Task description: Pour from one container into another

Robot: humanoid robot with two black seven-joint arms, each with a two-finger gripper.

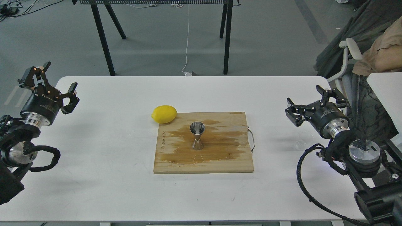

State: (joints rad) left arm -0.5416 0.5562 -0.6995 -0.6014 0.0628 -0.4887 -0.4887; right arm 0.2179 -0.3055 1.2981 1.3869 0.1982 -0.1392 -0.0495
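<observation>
The steel jigger [197, 135] stands upright in the middle of the wet wooden cutting board [226, 160]. The small transparent cup [302, 140] shows only faintly on the white table to the right of the board, standing free. My right gripper [304, 99] hovers open above and behind the cup, with nothing between its fingers. Over the table's far left edge my left gripper [54, 84] is open and holds nothing, far from both containers.
A yellow lemon [164, 114] lies against the board's back left corner. The board has a wire handle [251, 139] on its right side. A chair and a seated person [377, 56] are beyond the table's right edge.
</observation>
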